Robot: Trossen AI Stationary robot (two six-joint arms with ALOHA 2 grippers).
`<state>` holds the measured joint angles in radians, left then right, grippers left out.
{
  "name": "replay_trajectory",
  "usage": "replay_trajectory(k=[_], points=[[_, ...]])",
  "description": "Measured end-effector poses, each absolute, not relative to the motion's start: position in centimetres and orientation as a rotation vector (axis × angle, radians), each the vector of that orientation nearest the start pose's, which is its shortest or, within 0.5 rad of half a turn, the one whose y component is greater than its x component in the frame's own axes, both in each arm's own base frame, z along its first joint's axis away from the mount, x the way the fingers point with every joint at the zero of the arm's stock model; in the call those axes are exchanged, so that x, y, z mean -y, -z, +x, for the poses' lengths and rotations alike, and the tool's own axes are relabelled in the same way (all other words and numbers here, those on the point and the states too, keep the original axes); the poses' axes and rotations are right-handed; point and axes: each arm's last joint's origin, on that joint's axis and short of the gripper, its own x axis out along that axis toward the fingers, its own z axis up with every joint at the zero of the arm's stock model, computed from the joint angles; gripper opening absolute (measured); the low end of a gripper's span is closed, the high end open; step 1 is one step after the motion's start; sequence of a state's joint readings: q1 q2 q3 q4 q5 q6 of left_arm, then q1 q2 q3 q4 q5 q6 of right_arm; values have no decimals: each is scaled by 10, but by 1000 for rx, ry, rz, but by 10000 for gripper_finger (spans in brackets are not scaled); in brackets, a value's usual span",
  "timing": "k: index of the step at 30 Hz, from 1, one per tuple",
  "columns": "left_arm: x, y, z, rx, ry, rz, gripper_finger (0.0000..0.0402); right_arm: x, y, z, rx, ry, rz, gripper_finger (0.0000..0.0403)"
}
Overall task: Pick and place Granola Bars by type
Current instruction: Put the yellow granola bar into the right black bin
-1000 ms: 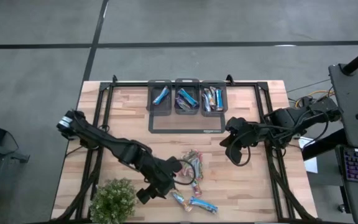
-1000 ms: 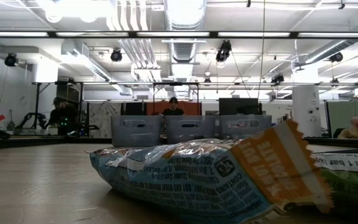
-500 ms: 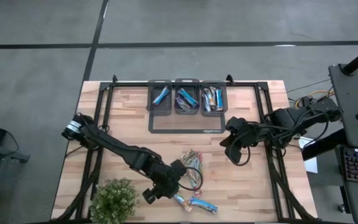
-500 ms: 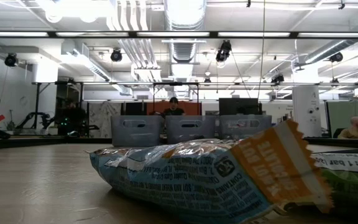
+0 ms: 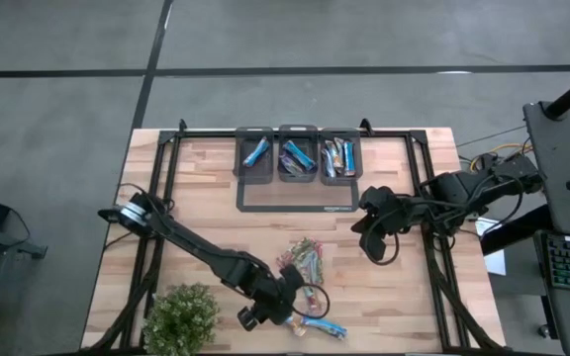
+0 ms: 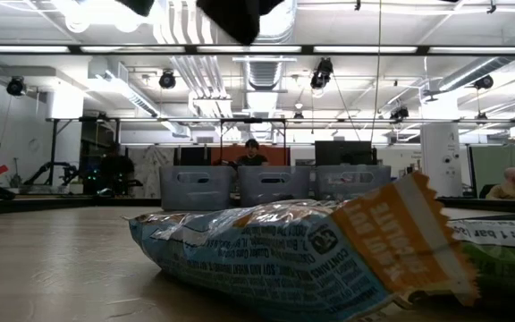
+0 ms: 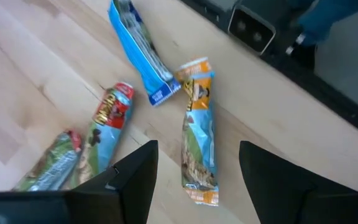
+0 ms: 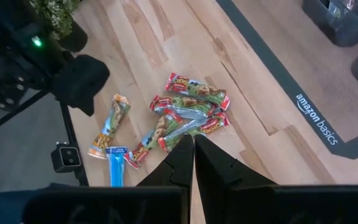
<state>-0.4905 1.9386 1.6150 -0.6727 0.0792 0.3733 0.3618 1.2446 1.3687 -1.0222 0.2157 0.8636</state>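
Near the table's front edge your left gripper hangs half open straddling the orange-ended bar, probably to grasp it; right gripper waits closed, empty.

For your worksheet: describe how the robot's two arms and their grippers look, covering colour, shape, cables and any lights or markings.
Both arms are dark, slim and jointed. The left gripper ends in two flat, dark, wedge-shaped fingers. A thin black cable loops beside it. The right gripper has matching dark fingers, and cables trail behind its arm. A small green light glows on the left arm in the right wrist view.
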Motion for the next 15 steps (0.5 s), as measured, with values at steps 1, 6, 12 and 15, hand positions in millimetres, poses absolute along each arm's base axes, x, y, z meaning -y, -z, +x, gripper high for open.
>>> replay_trajectory(k=[1,6,12,15], points=[[200,-244,369,-895,705,541,209,-76,-368,218,-849,239,550,8],[206,-222,375,-949,689,568,209,-76,-367,218,-853,239,544,8],[208,-200,379,-1007,681,577,209,-76,-364,218,-861,244,539,8],[209,-193,380,-1026,675,585,209,-76,-363,218,-865,247,537,8]])
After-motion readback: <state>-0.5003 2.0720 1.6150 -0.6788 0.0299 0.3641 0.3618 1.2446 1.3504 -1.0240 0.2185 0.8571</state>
